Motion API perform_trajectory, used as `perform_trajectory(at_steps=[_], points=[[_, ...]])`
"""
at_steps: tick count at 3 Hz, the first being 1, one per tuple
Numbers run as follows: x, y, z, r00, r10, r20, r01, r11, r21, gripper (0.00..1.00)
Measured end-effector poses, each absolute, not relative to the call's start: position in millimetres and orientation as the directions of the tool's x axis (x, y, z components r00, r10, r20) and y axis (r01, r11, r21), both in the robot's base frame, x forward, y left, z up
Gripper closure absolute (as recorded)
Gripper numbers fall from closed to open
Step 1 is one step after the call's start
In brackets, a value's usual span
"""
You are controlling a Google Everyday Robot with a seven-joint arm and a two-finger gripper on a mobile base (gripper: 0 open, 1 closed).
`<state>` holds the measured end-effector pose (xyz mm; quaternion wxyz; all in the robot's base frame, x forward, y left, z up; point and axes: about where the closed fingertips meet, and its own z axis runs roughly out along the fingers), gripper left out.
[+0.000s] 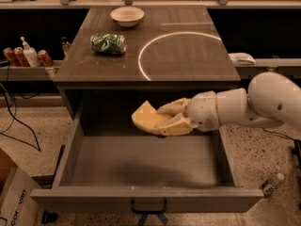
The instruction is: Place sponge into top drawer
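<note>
One top drawer [94, 200] stands wide open under a dark wooden table [188, 55] on a speckled floor [33, 121].
From the right of the frame a white arm [268, 100] reaches over the drawer's back half. Its gripper [163, 118] has both fingers pinched on the sponge [144, 117], held above the drawer bottom at mid-frame. On the tabletop, upper left, lie a green bag [108, 43] and, behind it, a white bowl [127, 16]; cans [14, 56] stand far left.

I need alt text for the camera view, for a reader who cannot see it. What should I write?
A white robot arm's pincer holds a pale-yellow sponge over the open top drawer of a dark wooden table. On the tabletop behind sit a green bag and a white bowl.
</note>
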<state>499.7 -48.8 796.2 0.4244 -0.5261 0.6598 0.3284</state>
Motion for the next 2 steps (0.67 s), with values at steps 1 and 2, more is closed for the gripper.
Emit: perform_trajectory(at_steps=[1, 2], points=[[486.2, -53.3, 738.7, -0.178, -0.403, -0.898, -0.958, 0.281, 0.064, 0.81], [479.2, -64.6, 688.6, -0.264, -0.401, -0.877, -0.929, 0.350, 0.119, 0.57]])
